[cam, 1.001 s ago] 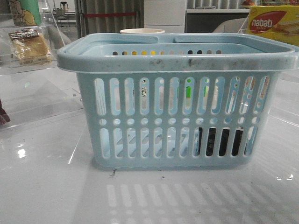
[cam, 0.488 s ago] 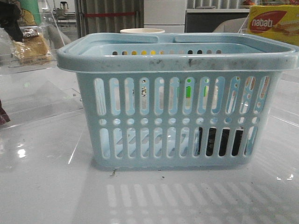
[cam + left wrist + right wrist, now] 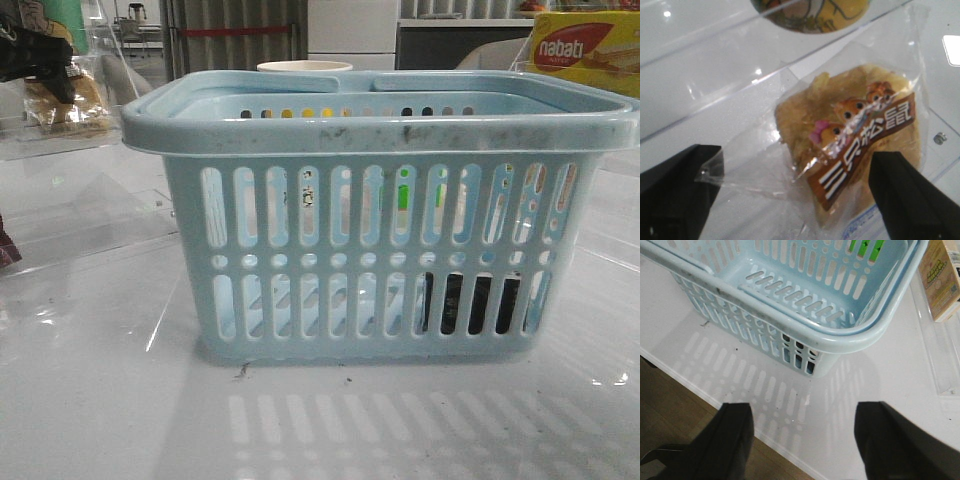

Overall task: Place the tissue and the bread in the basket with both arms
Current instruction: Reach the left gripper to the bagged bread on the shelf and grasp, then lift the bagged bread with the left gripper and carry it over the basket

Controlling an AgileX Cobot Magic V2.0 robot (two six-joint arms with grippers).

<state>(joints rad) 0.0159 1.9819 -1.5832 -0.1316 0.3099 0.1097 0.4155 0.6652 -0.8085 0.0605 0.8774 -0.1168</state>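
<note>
The light-blue basket [image 3: 380, 130] stands mid-table and also shows in the right wrist view [image 3: 805, 290]. The black tissue [image 3: 470, 303] shows through the basket's lower right slots, apparently inside. The bread [image 3: 90, 105], golden-brown in a clear wrapper, lies on a clear shelf at the far left. My left gripper [image 3: 35, 50] hangs just over it. In the left wrist view the left gripper [image 3: 795, 200] is open, its fingers [image 3: 915, 200] on either side of the bread [image 3: 855, 145], not closed on it. My right gripper [image 3: 805, 445] is open and empty above the table's front edge, near a basket corner.
A yellow-and-red nabati box [image 3: 585, 45] stands at the back right, and a pale cup [image 3: 305, 67] behind the basket. A yellow printed can [image 3: 810, 12] sits just beyond the bread. Another box [image 3: 942, 280] lies in a clear tray beside the basket. The table edge [image 3: 740, 415] drops to wooden floor.
My left gripper has come into the front view from the top left and moved down over the bread, now covering part of it. The basket and tissue have not moved.
</note>
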